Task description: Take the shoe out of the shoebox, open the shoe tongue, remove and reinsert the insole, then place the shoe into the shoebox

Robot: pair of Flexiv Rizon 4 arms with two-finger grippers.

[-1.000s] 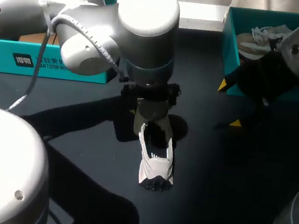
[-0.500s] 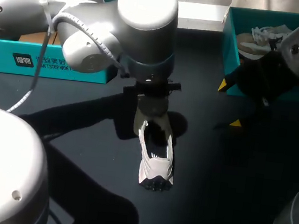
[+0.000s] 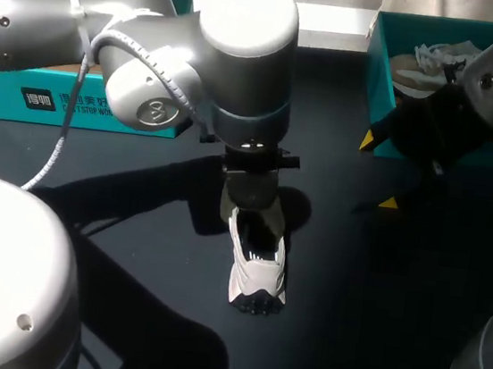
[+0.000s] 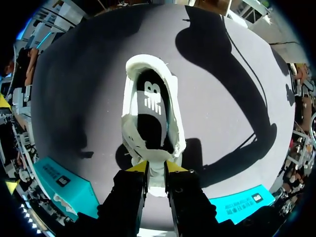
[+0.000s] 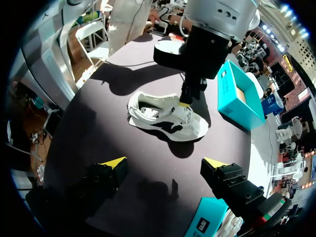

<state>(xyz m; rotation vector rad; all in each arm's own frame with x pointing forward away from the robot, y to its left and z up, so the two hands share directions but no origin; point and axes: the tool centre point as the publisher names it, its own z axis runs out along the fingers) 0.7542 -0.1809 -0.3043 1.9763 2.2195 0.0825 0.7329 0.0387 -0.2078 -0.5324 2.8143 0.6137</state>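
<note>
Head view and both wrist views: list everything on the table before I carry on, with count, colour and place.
white low-top sneaker with a black insole: one, white and black, middle of the table, outside both boxes.
open teal cardboard shoebox: one, teal, far right of the table.
second sneaker, with laces: one, white and beige, inside that shoebox.
second teal cardboard box: one, teal, far left of the table.
dark table: one, near black, under everything.
left claw: one, black with yellow tips, shut on a white flap of the sneaker.
right claw: one, black with yellow tips, open, above the table beside the shoebox.
</note>
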